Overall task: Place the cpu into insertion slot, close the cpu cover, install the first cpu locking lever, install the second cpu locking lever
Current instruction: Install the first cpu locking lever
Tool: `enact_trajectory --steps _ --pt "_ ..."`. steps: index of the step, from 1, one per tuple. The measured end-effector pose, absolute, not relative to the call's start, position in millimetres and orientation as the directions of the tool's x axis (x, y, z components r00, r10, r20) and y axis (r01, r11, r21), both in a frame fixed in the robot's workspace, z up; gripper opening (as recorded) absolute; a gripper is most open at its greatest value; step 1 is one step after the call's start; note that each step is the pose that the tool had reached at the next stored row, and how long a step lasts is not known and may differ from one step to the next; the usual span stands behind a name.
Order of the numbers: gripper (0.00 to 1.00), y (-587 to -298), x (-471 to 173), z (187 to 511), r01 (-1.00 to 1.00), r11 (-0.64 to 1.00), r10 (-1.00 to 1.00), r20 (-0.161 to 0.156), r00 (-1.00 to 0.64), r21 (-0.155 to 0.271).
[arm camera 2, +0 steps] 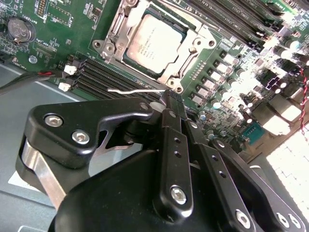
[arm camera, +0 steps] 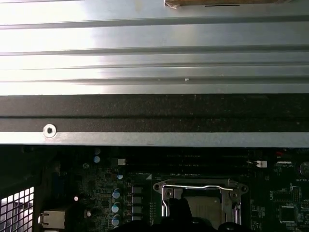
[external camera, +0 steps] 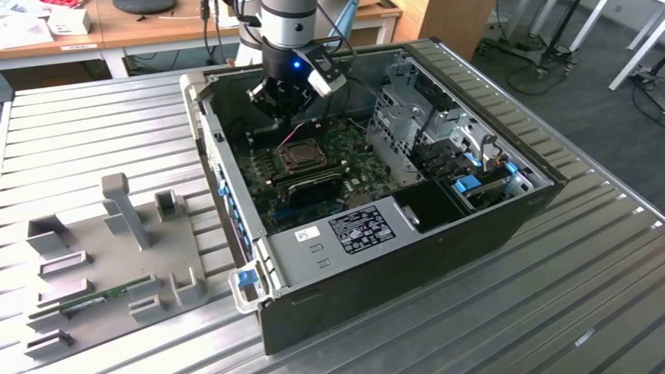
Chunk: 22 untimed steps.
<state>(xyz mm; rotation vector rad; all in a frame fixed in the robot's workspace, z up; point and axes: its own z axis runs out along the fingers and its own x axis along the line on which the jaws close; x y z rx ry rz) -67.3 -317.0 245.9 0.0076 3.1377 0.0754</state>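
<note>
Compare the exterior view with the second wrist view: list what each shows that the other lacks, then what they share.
Exterior view adds: the whole computer case open on the ribbed metal table, and a grey fixture tray at the exterior view's left. Second wrist view adds: a coin battery on the green board, and a thin wire lever near the gripper. Shared: the cpu and the gripper above the board.

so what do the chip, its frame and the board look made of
The chip has a dull silvery-tan metal face, matte with soft sheen. The frame around it looks like bright stamped steel, judging by its glare and thin edges. The board looks like green-coated laminate dotted with solder, probably fibreglass.
</note>
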Motion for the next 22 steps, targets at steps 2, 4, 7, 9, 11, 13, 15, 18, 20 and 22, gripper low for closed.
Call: enact_trajectory --steps 2,4,7,9,11,13,15,18,20,22 --pt "0.1 -317.2 -67.3 245.9 0.005 0.999 0.005 -0.003 -1.0 0.045" --pt "0.1 -317.2 -67.3 245.9 0.004 0.999 0.005 -0.003 -1.0 0.045" --pt "0.1 -317.1 -67.3 245.8 0.005 0.999 0.005 -0.003 -1.0 0.036" --pt "0.1 -317.1 -67.3 245.4 0.005 0.999 0.005 -0.003 -1.0 0.036" --pt "0.1 -317.1 -67.3 244.8 0.005 0.999 0.005 -0.003 -1.0 0.036" --pt "0.1 -317.0 -67.3 244.4 0.005 0.999 0.005 -0.003 -1.0 0.036" --pt "0.1 -317.0 -67.3 244.2 0.005 0.999 0.005 -0.003 -1.0 0.036" --pt "0.1 -317.0 -67.5 243.0 0.005 0.999 0.005 -0.006 -1.0 0.037" --pt "0.1 -317.0 -67.6 242.0 0.004 0.999 0.005 -0.009 -1.0 0.04" --pt "0.1 -317.0 -67.8 240.8 0.004 0.999 0.005 -0.014 -1.0 0.048"
